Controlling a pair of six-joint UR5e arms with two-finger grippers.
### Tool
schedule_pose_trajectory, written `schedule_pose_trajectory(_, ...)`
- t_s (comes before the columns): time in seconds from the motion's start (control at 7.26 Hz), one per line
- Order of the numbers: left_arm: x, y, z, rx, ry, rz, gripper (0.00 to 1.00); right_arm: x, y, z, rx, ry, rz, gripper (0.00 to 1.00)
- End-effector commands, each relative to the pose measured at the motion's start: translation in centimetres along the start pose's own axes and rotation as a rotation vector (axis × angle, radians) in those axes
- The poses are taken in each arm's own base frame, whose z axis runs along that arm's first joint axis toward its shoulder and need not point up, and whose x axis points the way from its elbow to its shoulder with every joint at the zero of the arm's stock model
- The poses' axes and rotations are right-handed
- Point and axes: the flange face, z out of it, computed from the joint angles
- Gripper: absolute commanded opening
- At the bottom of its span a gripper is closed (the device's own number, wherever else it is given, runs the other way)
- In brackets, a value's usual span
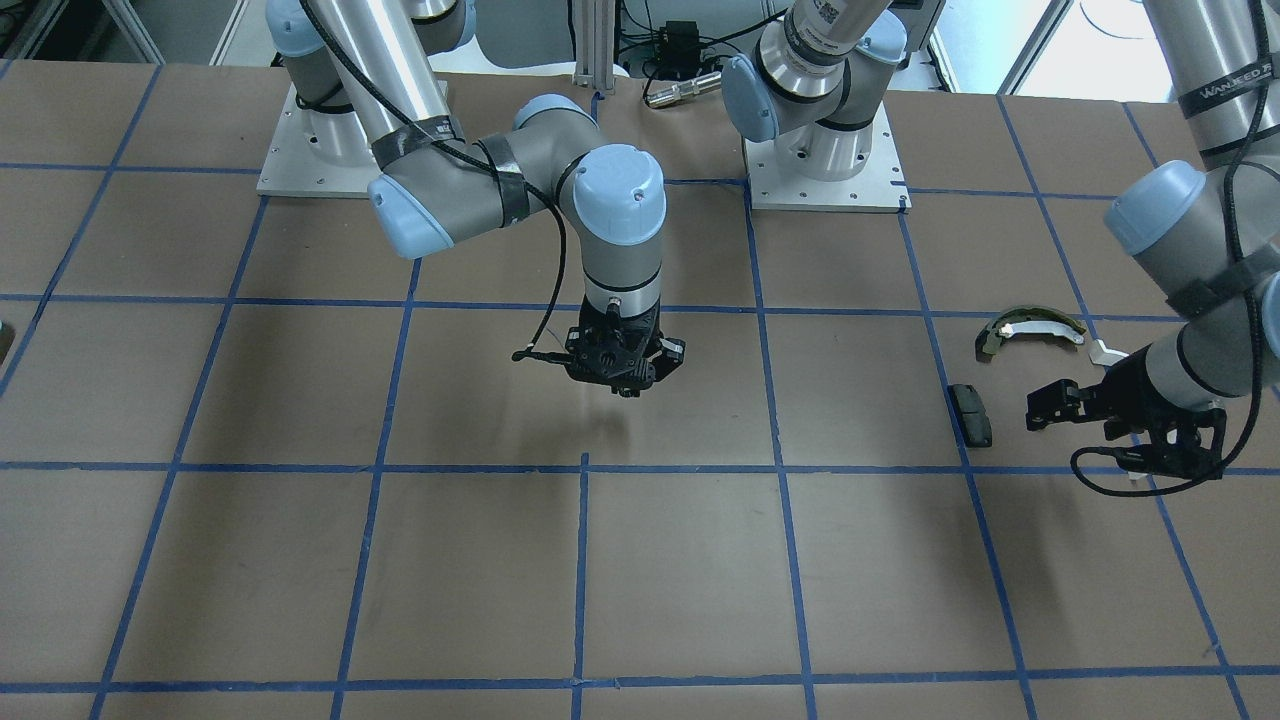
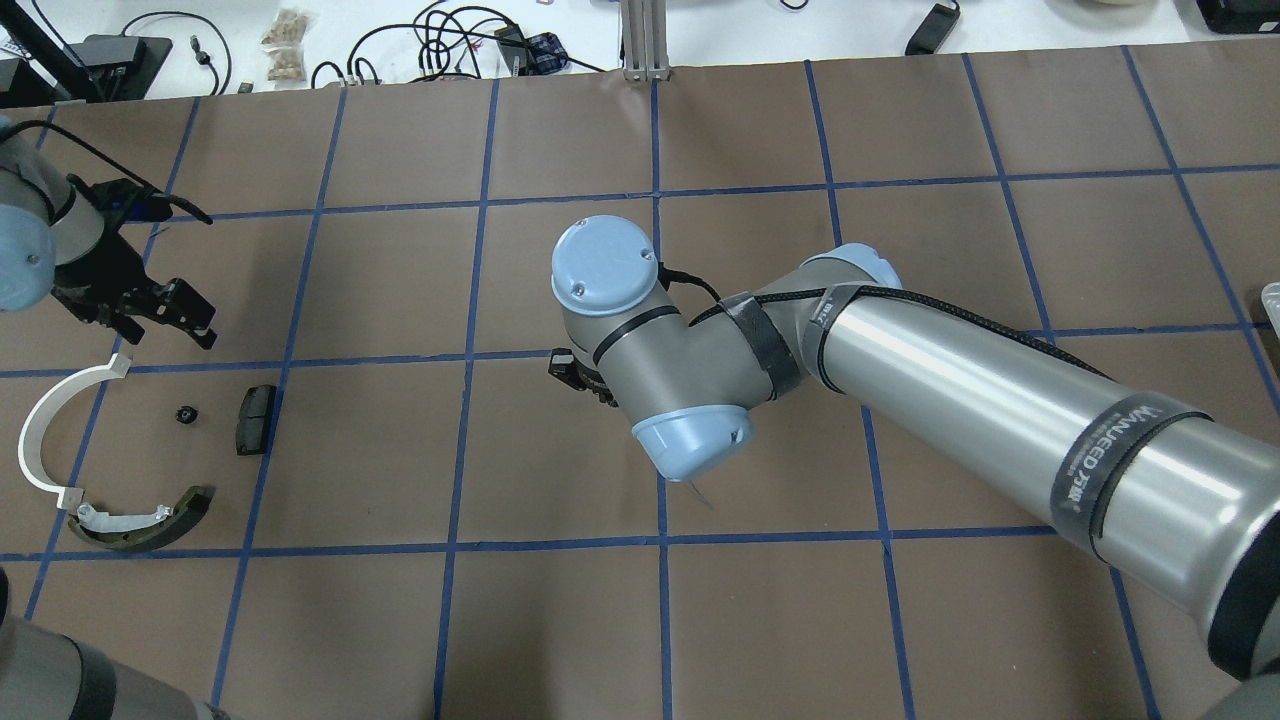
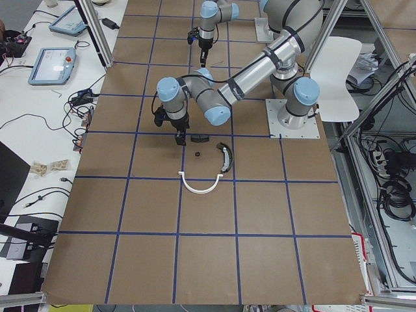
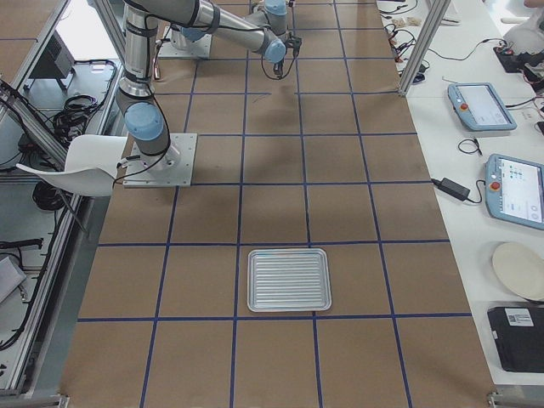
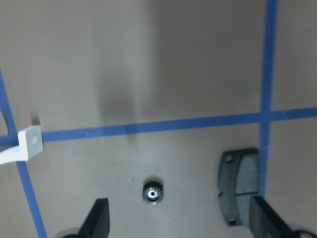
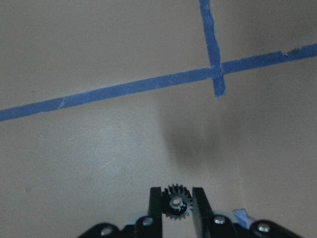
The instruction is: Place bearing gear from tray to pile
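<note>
My right gripper (image 6: 177, 213) is shut on a small black bearing gear (image 6: 177, 201) and holds it above the middle of the table (image 1: 620, 378). The pile lies at the table's left end: a white curved arc (image 2: 38, 430), an olive-and-white shoe (image 2: 150, 520), a black pad (image 2: 256, 420) and another small black gear (image 2: 185, 415). My left gripper (image 2: 165, 328) is open and empty, hovering just beyond the pile. Its wrist view shows that gear (image 5: 152, 191) and the pad (image 5: 238, 186) between its fingers (image 5: 97, 220). The silver tray (image 4: 289, 279) is empty, far to the right.
Blue tape lines grid the brown table top (image 1: 680, 560). Both arm bases (image 1: 825, 165) stand at the robot's side. Cables and tablets lie on the white bench (image 2: 420, 40) past the far edge. The right arm's large forearm (image 2: 1000, 400) spans the right half.
</note>
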Motion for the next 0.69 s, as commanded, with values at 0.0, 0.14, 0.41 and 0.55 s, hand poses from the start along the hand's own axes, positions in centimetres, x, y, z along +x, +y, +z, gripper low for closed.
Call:
schedule_pose_trajectory(0.0, 5.8, -3.0, -0.7, -0.005, 0.003, 0.015, 1.00, 1.3, -2.2, -1.2, 0.022, -0.011, 0.016, 1.00)
schedule_pose_trajectory(0.14, 8.6, -3.7, -1.0, -0.006, -0.016, 0.030, 1.00, 4.1, -4.8, -2.6, 0.040, -0.020, -0.015, 1.00)
schedule_pose_trajectory(0.41, 16.8, -5.5, -0.9, 0.006, -0.025, -0.006, 1.00, 11.1, -9.9, -7.5, 0.073, -0.007, -0.084, 1.00)
schedule_pose_trajectory(0.55, 21.6, -6.0, -0.8, 0.017, -0.014, -0.008, 1.00, 14.6, -11.2, -9.8, 0.048, 0.013, -0.135, 1.00)
